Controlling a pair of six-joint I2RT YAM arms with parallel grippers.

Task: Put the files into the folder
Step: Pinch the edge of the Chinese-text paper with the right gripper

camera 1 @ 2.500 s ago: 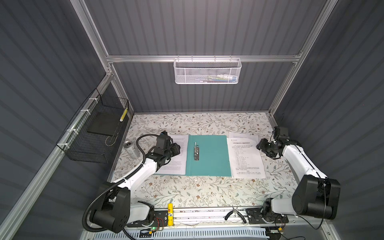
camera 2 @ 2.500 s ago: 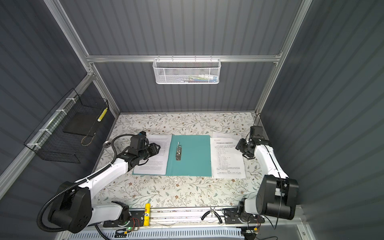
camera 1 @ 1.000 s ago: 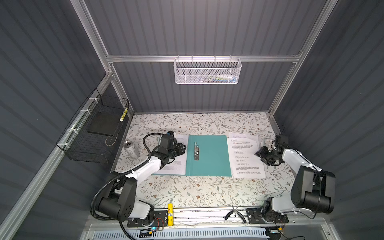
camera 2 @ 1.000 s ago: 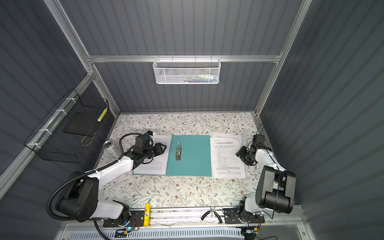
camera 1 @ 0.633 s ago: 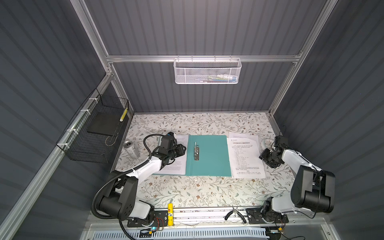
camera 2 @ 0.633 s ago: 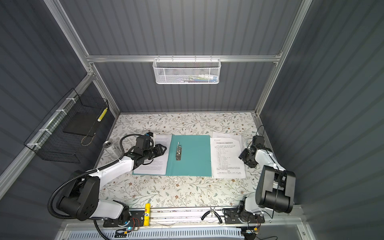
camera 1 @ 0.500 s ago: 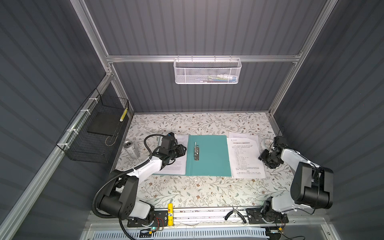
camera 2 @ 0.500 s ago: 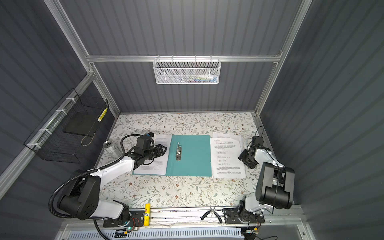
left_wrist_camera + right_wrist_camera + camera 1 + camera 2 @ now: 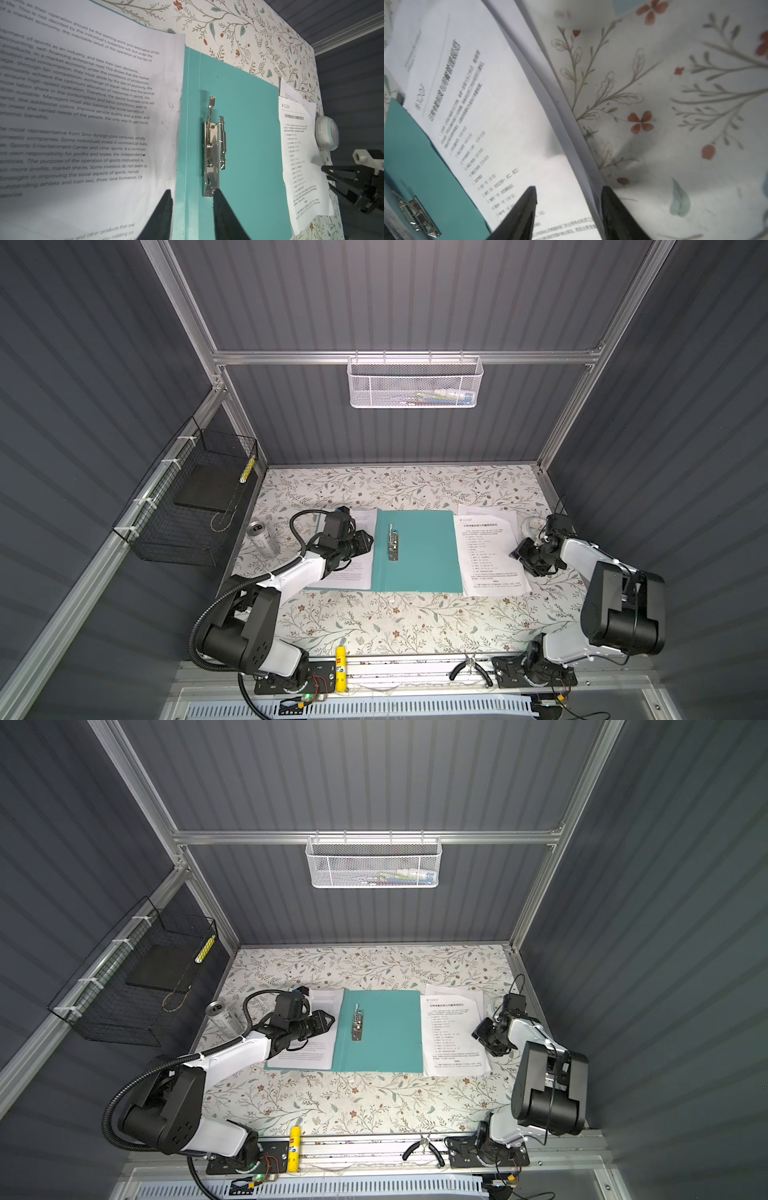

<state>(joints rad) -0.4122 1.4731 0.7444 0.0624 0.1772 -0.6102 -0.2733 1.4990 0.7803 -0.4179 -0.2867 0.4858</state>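
Observation:
The teal folder (image 9: 419, 556) (image 9: 386, 1031) lies open on the floral table, its silver clip (image 9: 392, 542) (image 9: 214, 149) beside the spine. One white printed sheet (image 9: 357, 568) (image 9: 83, 104) rests on its left flap. The files (image 9: 490, 556) (image 9: 453, 1036) (image 9: 500, 124), headed sheets in a loose stack, lie just right of the folder. My left gripper (image 9: 368, 542) (image 9: 330, 1020) (image 9: 192, 192) hovers low over the spine, open and empty. My right gripper (image 9: 523, 562) (image 9: 484, 1042) (image 9: 569, 188) stands open, its jaws straddling the stack's right edge.
A silver can (image 9: 262, 538) stands left of the left arm. A white round object (image 9: 532, 524) (image 9: 327, 133) sits behind the right gripper. A black wire basket (image 9: 187, 506) hangs on the left wall, a white mesh basket (image 9: 415, 383) at the back. Glue stick (image 9: 340, 668) and pliers (image 9: 469, 668) lie on the front rail.
My left gripper has slid right across the sheet toward the spine. My right gripper has come down and forward to the files' right edge. Only the right jaw gap has changed, narrowing slightly.

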